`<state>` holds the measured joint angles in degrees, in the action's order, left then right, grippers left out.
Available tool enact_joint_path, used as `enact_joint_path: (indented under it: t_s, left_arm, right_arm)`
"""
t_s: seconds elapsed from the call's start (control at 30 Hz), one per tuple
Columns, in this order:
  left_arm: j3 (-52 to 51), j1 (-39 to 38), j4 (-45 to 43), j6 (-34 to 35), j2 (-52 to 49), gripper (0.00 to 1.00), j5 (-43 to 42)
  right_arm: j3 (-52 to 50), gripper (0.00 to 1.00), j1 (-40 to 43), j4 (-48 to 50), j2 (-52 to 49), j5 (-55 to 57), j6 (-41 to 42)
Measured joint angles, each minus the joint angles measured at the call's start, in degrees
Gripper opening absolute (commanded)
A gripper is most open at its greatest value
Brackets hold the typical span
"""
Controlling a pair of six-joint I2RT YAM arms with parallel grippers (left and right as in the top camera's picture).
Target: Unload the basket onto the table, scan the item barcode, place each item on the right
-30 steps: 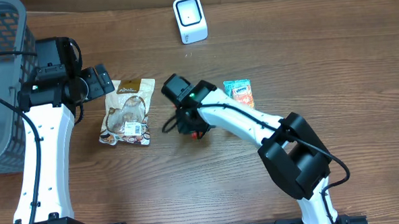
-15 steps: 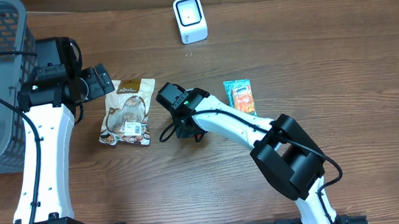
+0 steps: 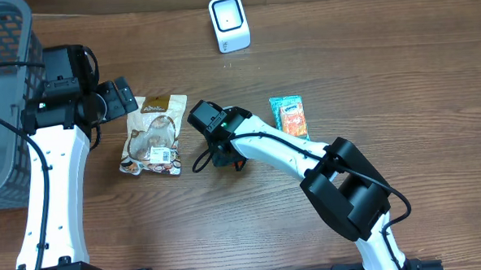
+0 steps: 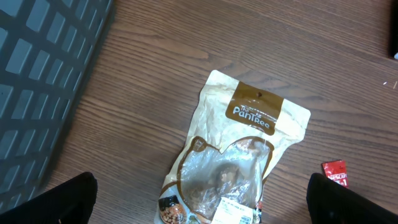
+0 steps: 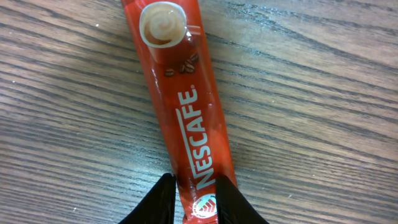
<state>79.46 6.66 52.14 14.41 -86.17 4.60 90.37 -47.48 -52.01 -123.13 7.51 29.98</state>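
Since a second ago, the right arm has swung a little to the left, and in the overhead view its wrist now sits closer to the snack bag (image 3: 153,136). The left arm has not moved, and neither have the things on the worktop (image 3: 400,63).

From above, the right end effector (image 3: 225,158) hides almost all of the coffee stick (image 3: 238,163). Only a tiny red bit peeks out. The right wrist view shows much more. There the red coffee stick lies flat on the wood, with a cup picture at the far end and white letters along it. Two black fingers (image 5: 163,199) stand over its near end, but the right end effector is not yet clamped on the stick.

The left end effector (image 3: 117,97) hangs just beside the top of the snack bag, with its two fingers spread far apart and nothing between them. Its wrist view shows the bag's brown top, the clear window and a white label, which look very small from above. It also shows a corner of the red stick at the right edge.

Only the overhead view shows the white scanner (image 3: 228,23) at the far edge, well apart from the stick. It also shows a small blue and orange packet (image 3: 289,116) near the right arm. The grey basket (image 3: 3,96) stands at the left.
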Motion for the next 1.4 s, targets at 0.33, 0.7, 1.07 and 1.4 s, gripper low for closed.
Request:
enact_joint_path:
  t_s: [0.33, 0.7, 1.07, 1.4]
  left_arm:
    - [0.0, 0.0, 0.0, 0.0, 0.0, 1.0, 0.0]
    - [0.0, 0.0, 0.0, 0.0, 0.0, 1.0, 0.0]
    - [0.0, 0.0, 0.0, 0.0, 0.0, 1.0, 0.0]
    - [0.0, 0.0, 0.0, 0.0, 0.0, 1.0, 0.0]
  right_arm:
    - [0.1, 0.33, -0.3, 0.4, -1.1, 0.2, -0.8]
    - [0.3, 0.18, 0.4, -0.5, -1.2, -2.6, -1.5]
    - [1.2, 0.04, 1.4, -3.2, -1.2, -5.2, -0.2]
    - [1.6, 0.04, 4.4, -3.4, 4.5, -16.0, -3.2]
